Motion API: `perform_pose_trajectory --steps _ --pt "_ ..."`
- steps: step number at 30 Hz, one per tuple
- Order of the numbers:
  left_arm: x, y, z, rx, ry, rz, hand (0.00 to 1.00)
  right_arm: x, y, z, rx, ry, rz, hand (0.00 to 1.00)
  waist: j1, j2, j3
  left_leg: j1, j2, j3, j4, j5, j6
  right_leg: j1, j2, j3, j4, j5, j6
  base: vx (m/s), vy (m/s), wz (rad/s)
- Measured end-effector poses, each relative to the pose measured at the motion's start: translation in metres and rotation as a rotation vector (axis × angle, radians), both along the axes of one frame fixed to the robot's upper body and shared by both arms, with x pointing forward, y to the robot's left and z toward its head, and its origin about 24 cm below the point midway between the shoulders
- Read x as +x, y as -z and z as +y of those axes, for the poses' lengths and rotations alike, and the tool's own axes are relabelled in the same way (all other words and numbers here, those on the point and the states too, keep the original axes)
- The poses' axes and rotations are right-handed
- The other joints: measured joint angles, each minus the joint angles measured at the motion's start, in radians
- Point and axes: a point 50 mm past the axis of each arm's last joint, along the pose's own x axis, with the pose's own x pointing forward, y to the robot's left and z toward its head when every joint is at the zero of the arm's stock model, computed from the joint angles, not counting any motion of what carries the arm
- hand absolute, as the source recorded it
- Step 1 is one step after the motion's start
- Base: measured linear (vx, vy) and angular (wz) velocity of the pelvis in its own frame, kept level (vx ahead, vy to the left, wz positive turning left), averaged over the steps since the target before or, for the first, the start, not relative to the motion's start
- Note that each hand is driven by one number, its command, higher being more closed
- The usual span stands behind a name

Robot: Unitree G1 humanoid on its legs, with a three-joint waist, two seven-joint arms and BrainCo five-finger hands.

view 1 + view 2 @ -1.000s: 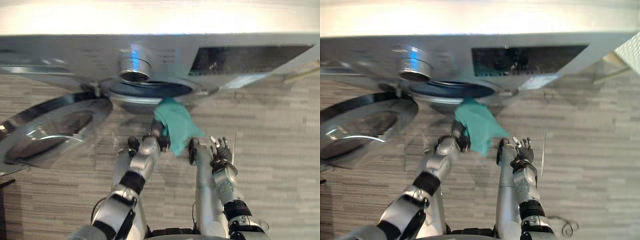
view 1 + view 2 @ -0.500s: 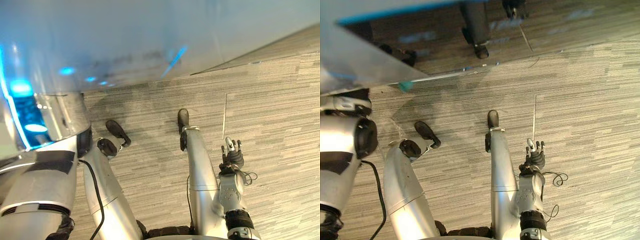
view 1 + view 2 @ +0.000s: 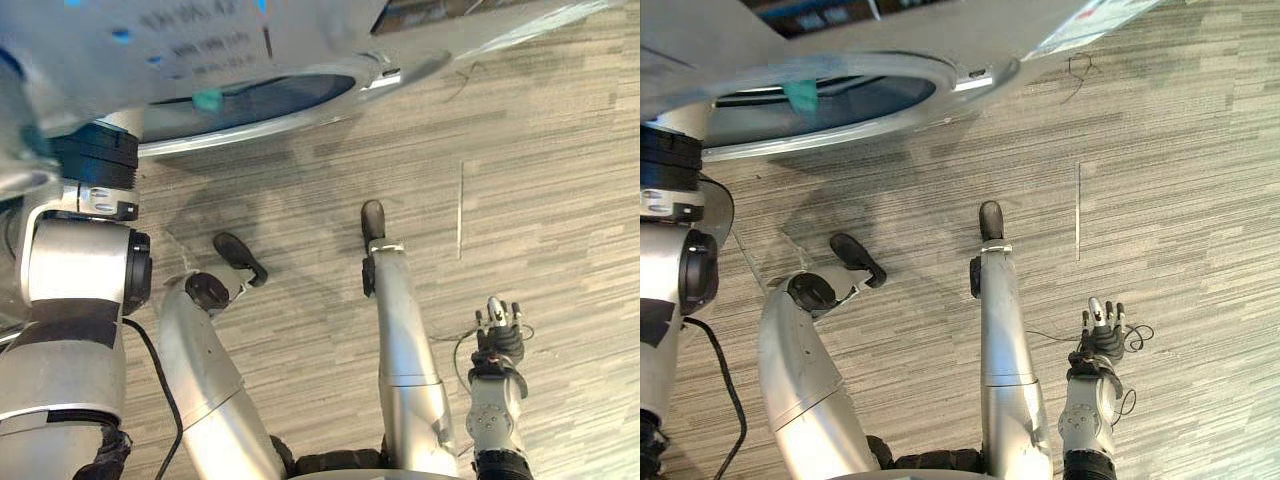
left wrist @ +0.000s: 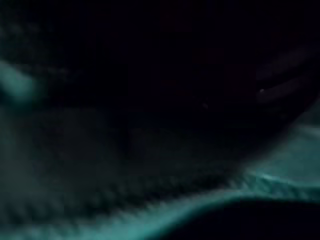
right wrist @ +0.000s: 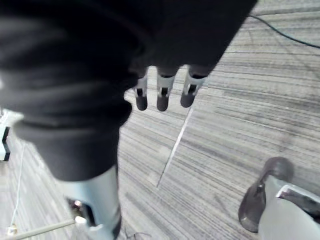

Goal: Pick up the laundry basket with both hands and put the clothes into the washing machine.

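Right eye view: right hand [image 3: 1101,338] released over open floor [image 3: 1185,190]; teal cloth [image 3: 800,96] inside washing machine [image 3: 870,118] rim; left hand unreadable.

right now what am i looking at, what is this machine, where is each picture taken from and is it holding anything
It is a humanoid robot at a washing machine. Two pictures come from cameras in its head, looking down at the grey floor; the other two come from its wrists. Its left arm reaches up into the round drum opening, where teal cloth shows. The left wrist picture is dark with teal cloth close by, so I cannot tell whether that hand holds any. The right hand hangs over the floor, fingers straight, holding nothing.
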Motion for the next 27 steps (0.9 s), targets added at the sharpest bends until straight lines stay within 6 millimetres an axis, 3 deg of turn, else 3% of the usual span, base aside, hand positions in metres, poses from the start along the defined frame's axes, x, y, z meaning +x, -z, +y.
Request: perform_pose_trajectory --steps 2,5,9,11,17,20,22,27 --pt "0.008 0.011 -0.025 0.249 -0.229 0.003 0.0 0.003 -0.001 0.004 -0.021 -0.033 -0.008 0.0 0.008 0.0 0.0 0.0 -0.002 -0.009 -0.01 0.001 0.001 0.014 -0.007 -0.015 -0.016 0.003 -0.002 0.0 0.067 0.09" --pt "0.021 0.008 -0.039 0.366 -0.353 0.094 0.0 0.006 0.002 0.012 0.004 -0.066 -0.015 0.0 0.015 0.0 0.0 0.0 -0.006 -0.009 -0.037 0.007 0.005 0.028 -0.015 -0.028 -0.053 0.017 -0.001 0.01 0.079 0.07" --pt "0.052 0.015 0.016 -0.068 -0.068 0.431 0.0 0.005 0.017 0.027 0.072 -0.093 0.045 0.0 -0.009 0.0 0.0 0.0 -0.002 -0.012 -0.037 0.011 0.012 0.044 -0.01 -0.03 -0.08 0.029 0.007 0.02 0.069 -0.06" --pt "0.064 0.029 0.03 -0.241 0.092 0.526 0.0 0.001 0.027 0.032 0.105 -0.099 0.099 0.0 -0.008 0.0 0.0 0.002 0.0 -0.012 -0.039 0.011 0.012 0.048 -0.007 -0.03 -0.088 0.032 0.008 0.02 0.077 -0.06" --pt "0.079 0.056 0.021 -0.597 0.617 0.583 0.0 -0.004 0.04 0.039 0.155 -0.096 0.178 0.0 -0.005 0.0 0.0 0.019 -0.005 -0.012 -0.039 0.011 0.013 0.07 -0.013 -0.03 -0.088 0.035 0.012 0.02 0.062 0.02" --pt "0.088 0.087 0.022 -0.779 0.793 0.587 0.0 -0.003 0.04 0.04 0.161 -0.102 0.18 0.0 -0.005 -0.001 -0.001 0.064 -0.014 -0.009 -0.057 0.011 0.012 0.106 -0.017 -0.031 -0.088 0.033 0.01 0.02 0.035 0.11" --pt "0.092 0.114 0.027 -0.992 0.949 0.564 0.0 -0.001 0.039 0.042 0.159 -0.116 0.179 0.0 -0.004 -0.002 -0.001 0.101 -0.018 -0.009 -0.08 0.017 0.001 0.141 -0.018 -0.036 -0.104 0.029 0.003 0.01 0.012 0.11" --pt "0.095 0.171 0.045 -1.299 1.064 0.483 0.0 0.002 0.038 0.046 0.154 -0.152 0.19 0.0 -0.006 -0.003 -0.003 0.19 -0.039 -0.001 -0.162 0.046 -0.029 0.221 -0.026 -0.051 -0.164 0.037 -0.018 0.03 0.006 0.1"
